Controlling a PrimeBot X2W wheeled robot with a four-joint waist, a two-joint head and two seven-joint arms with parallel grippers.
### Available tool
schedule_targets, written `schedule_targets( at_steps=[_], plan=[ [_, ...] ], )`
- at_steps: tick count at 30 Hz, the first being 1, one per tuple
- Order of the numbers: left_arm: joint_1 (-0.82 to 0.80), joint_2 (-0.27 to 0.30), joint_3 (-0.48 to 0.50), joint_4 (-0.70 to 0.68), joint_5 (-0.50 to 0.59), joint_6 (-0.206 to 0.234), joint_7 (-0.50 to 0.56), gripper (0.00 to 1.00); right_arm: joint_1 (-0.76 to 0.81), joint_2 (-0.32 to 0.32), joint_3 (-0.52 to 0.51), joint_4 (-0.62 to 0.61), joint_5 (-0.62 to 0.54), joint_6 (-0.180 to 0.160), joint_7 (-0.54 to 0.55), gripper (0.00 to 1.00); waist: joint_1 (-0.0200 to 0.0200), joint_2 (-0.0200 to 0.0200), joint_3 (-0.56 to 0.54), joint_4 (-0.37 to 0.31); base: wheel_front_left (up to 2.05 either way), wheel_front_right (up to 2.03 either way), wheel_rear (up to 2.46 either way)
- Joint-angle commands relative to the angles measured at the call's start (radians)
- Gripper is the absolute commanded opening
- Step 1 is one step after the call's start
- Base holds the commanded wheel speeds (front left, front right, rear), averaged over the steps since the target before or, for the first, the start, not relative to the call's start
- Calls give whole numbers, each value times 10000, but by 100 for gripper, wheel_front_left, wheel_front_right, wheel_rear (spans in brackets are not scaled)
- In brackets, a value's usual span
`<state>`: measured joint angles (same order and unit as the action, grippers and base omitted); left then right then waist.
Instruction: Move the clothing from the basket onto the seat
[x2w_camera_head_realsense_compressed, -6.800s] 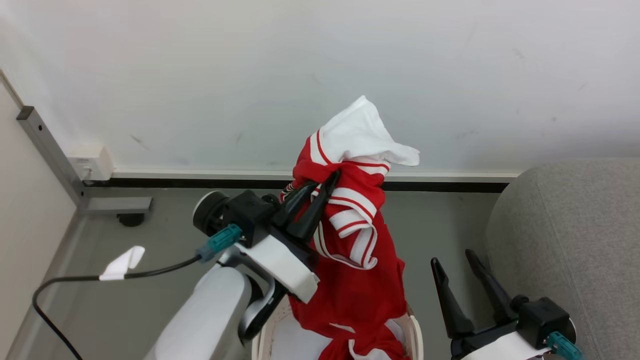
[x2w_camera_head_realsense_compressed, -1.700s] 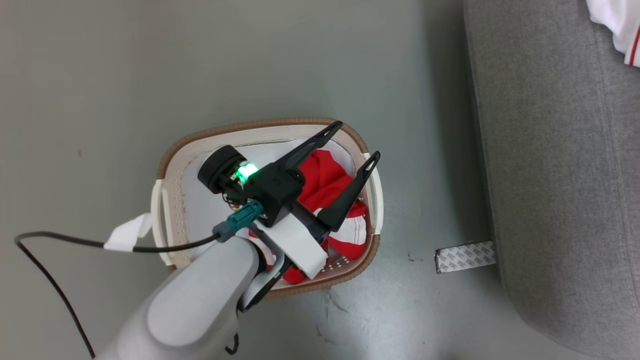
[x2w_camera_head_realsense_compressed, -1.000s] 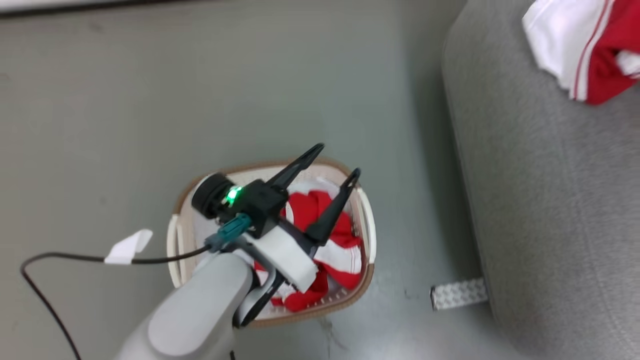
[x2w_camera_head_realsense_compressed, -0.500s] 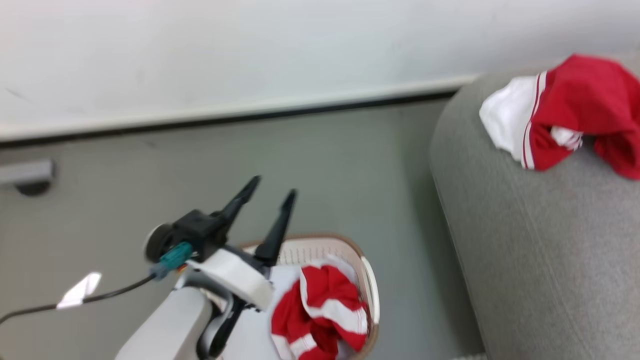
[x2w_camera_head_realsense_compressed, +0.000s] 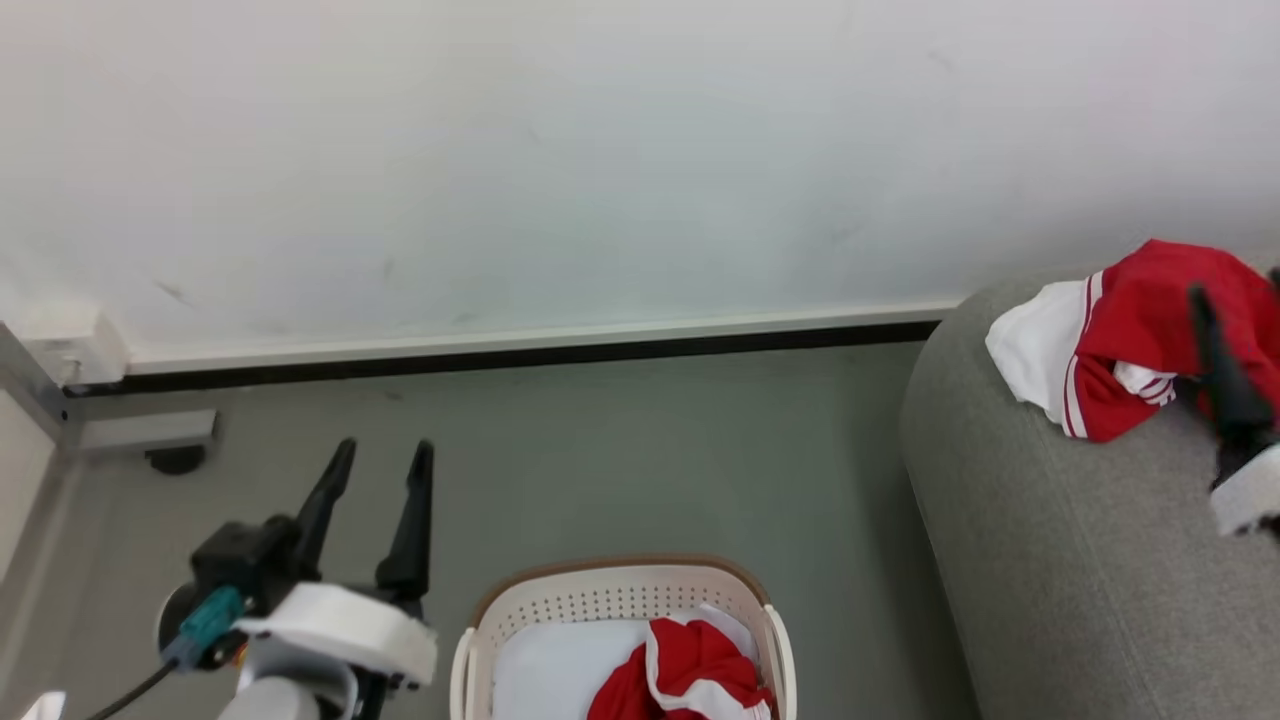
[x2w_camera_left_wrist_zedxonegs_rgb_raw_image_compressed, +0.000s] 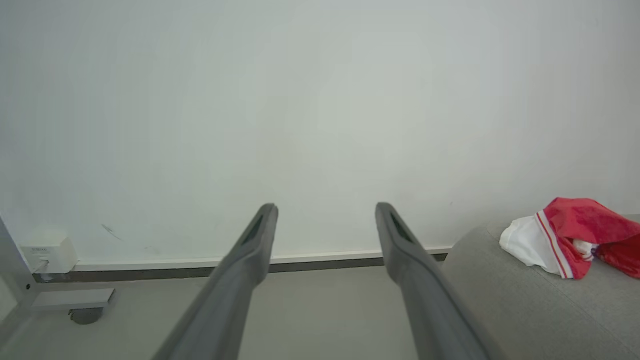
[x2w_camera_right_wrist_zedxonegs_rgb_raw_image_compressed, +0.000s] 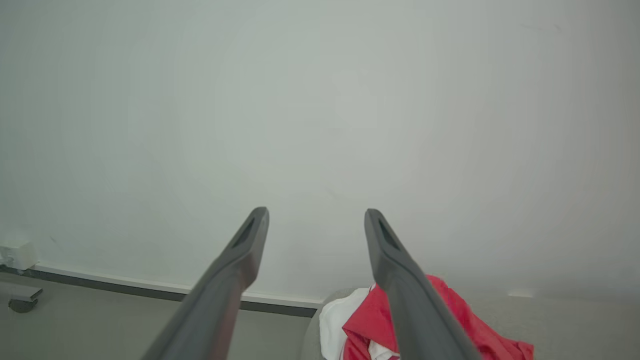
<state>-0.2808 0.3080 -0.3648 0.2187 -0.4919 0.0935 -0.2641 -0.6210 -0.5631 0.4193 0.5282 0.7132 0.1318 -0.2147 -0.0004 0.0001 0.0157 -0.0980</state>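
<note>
Fingers (x2w_camera_left_wrist_zedxonegs_rgb_raw_image_compressed: 240, 270) of left gripper (x2w_camera_head_realsense_compressed: 383, 448) and right gripper (x2w_camera_right_wrist_zedxonegs_rgb_raw_image_compressed: 316, 212) were spread and empty, with red clothing (x2w_camera_head_realsense_compressed: 690, 675) bunched in basket (x2w_camera_head_realsense_compressed: 620, 575) just right of the left gripper, the nearer arm, behind its tips, and one garment (x2w_camera_head_realsense_compressed: 1130, 330) lying on seat (x2w_camera_head_realsense_compressed: 1050, 560).

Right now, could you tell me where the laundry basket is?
In the head view, the laundry basket sits bottom centre, between the left end effector and the grey sofa.
</note>
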Motion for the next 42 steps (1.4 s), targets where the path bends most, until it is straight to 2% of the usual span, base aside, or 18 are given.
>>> schedule_targets(
  at_steps=[1, 6, 11, 14, 20, 28, 42],
  plan=[
    [450, -11, 268, -119, 251, 29, -3, 100, 710, 327, -405, -324, -373, -23, -185, 100, 4, -1, -168, 54, 0, 0, 0],
    [1345, -325, 1124, -451, 639, 137, -2, 100, 2510, 1495, -1682, -1541, -1256, -22, -427, 100, 4, -1, -257, -10, 0, 0, 0],
    [1990, -813, 1904, -696, 1186, -21, -4, 100, 4223, 2631, -2753, -2484, -2129, -22, -500, 100, 4, -1, -249, -9, 0, 0, 0],
    [2244, -1005, 2282, -842, 1844, -243, -4, 100, 4861, 3161, -3067, -2910, -2622, -22, -502, 100, 4, -1, -232, -49, 0, 0, 0],
    [2665, -1625, 2922, -763, 2741, -787, -3, 100, 5487, 3907, -3079, -3242, -3479, -22, -507, 100, 4, -1, -203, -146, 0, 0, 0],
    [2716, -2161, 3611, -241, 3317, -1525, -3, 100, 5590, 4406, -2966, -3054, -3863, -22, -509, 100, 4, -1, -119, -205, 0, 0, 0],
    [2534, -2479, 4045, -59, 3796, -1962, -3, 100, 5511, 4446, -2717, -2874, -3759, -22, -510, 100, 4, -1, -41, -168, 0, 0, 0]
  ],
)
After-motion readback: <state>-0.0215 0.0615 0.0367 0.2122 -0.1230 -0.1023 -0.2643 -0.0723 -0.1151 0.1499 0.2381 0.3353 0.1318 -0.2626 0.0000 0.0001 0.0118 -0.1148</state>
